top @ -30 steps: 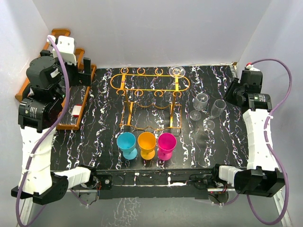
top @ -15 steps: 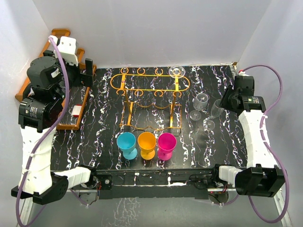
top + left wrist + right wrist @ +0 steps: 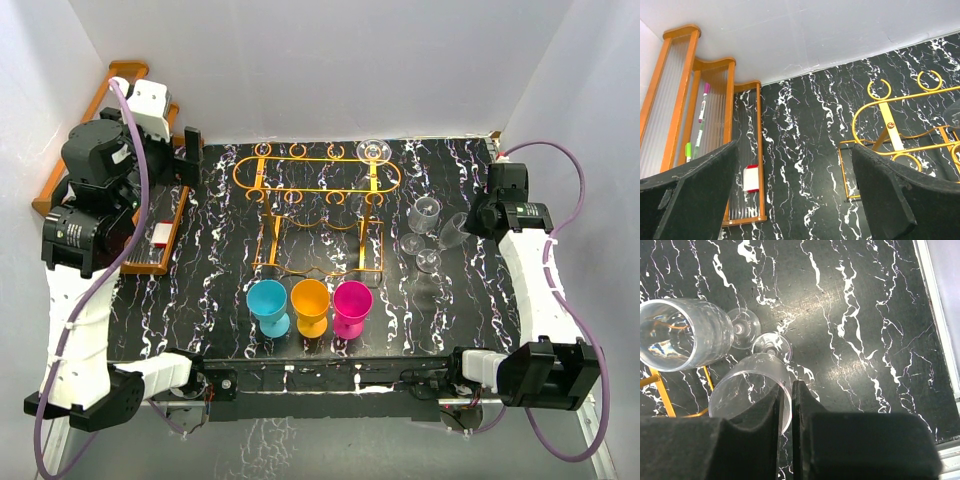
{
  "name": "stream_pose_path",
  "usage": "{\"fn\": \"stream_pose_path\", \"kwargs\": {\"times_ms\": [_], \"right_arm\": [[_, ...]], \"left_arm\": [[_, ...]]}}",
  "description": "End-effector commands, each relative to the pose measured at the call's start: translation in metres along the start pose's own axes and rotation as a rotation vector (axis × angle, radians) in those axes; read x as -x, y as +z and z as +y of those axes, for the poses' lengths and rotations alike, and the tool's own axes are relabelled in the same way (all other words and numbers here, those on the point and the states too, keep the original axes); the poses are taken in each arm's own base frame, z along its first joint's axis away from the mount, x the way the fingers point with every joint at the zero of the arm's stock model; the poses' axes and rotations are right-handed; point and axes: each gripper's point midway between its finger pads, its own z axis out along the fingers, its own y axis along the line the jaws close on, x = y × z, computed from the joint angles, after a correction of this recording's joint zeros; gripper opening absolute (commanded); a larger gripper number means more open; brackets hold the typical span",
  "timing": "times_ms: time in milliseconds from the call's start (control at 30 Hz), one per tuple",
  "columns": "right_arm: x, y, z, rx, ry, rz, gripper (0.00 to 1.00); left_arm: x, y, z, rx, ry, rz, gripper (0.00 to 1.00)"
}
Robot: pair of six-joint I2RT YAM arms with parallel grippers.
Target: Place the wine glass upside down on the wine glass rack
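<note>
Wine glass point(image 3: 455, 228) of clear material, the one on the far right side, is tilted, with its bowl next to the right gripper point(image 3: 470, 222) and its round foot lower toward the near side. In the right wrist view the wall of its bowl point(image 3: 747, 387) passes through the narrow slit between the two black fingers point(image 3: 765, 415), so the right gripper point(image 3: 787, 410) is clamped on the rim. I cannot tell if the foot touches the black marble-patterned table point(image 3: 220, 250).

Just beside it a second clear glass point(image 3: 427, 213) stands upright; the feet of the two glasses are very near each other in the wrist view point(image 3: 682, 335).

To the left of these glasses stands the orange wire wine glass rack point(image 3: 318, 200), with an oval top frame and small ring slots. A third clear glass point(image 3: 373, 151) hangs upside down at its far right end, its foot on top.

On the near side of the rack three plastic goblets stand in a row: the blue goblet point(image 3: 268, 303), the orange goblet point(image 3: 311, 303) and the pink goblet point(image 3: 352, 305).

The left gripper point(image 3: 185, 160) is held high at the far left, beside the brown wooden stepped shelf point(image 3: 160, 240). Its fingers point(image 3: 700, 190) are wide apart with nothing between them. A small white and red object point(image 3: 751, 179) lies on the lowest step of the shelf.
</note>
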Motion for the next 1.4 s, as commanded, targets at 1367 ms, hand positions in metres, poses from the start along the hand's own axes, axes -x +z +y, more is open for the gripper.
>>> {"fn": "stream_pose_path", "kwargs": {"times_ms": [1367], "right_arm": [[0.240,-0.345,0.137,1.125,0.060,-1.486,0.08]], "left_arm": [[0.166,-0.027,-0.152,-1.111,-0.658,-0.386,0.93]]}}
